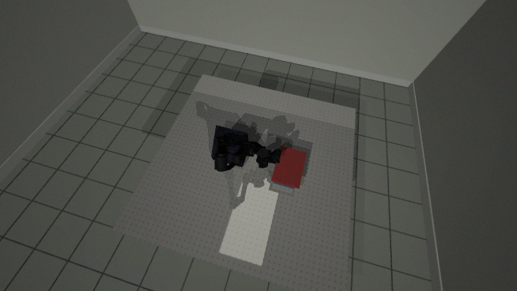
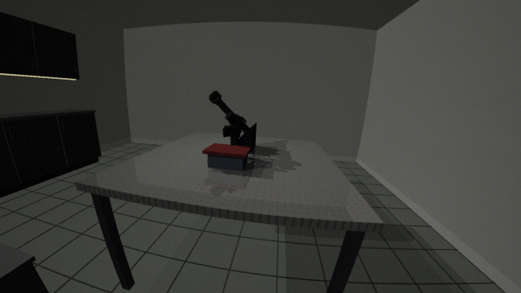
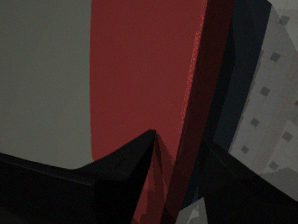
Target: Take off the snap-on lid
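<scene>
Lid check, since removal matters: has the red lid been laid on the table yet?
No: the red lid sits on top of the blue box in the exterior view.

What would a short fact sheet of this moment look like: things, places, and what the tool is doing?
box: dark blue box on the table
lid: red lid, on the box
arm: black arm, behind the box in the exterior view
tool: tool astride the lid's edge, one finger on its top face
grip: closing on the lid
progress: lid not yet off
</scene>
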Action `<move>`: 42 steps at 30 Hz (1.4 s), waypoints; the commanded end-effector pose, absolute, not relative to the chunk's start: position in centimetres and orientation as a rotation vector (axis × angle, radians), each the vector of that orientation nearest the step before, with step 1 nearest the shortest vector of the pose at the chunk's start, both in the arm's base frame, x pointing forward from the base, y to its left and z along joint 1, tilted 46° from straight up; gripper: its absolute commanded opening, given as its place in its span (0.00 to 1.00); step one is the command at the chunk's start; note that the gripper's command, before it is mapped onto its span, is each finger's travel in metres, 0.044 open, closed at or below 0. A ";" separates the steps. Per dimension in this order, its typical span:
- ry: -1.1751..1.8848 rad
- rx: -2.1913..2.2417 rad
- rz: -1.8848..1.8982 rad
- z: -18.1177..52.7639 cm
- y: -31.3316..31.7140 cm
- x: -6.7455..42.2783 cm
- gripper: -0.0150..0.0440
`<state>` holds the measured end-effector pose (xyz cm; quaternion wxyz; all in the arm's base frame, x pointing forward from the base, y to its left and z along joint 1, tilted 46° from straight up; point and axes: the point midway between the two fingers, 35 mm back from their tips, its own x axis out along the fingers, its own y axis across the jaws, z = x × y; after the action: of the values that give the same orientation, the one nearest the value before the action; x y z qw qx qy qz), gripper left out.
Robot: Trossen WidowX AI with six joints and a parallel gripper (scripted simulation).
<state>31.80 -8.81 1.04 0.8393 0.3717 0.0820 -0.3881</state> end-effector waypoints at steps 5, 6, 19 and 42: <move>0.179 0.782 -0.819 0.9 -8.8 31.8 0.36; 0.179 0.782 -0.819 0.9 -8.8 31.8 0.32; 0.174 0.786 -0.819 1.2 -8.7 31.9 0.25; 0.174 0.786 -0.819 1.5 -8.3 31.9 0.25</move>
<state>31.80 -8.55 1.29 0.8391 0.3699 0.0844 -0.3898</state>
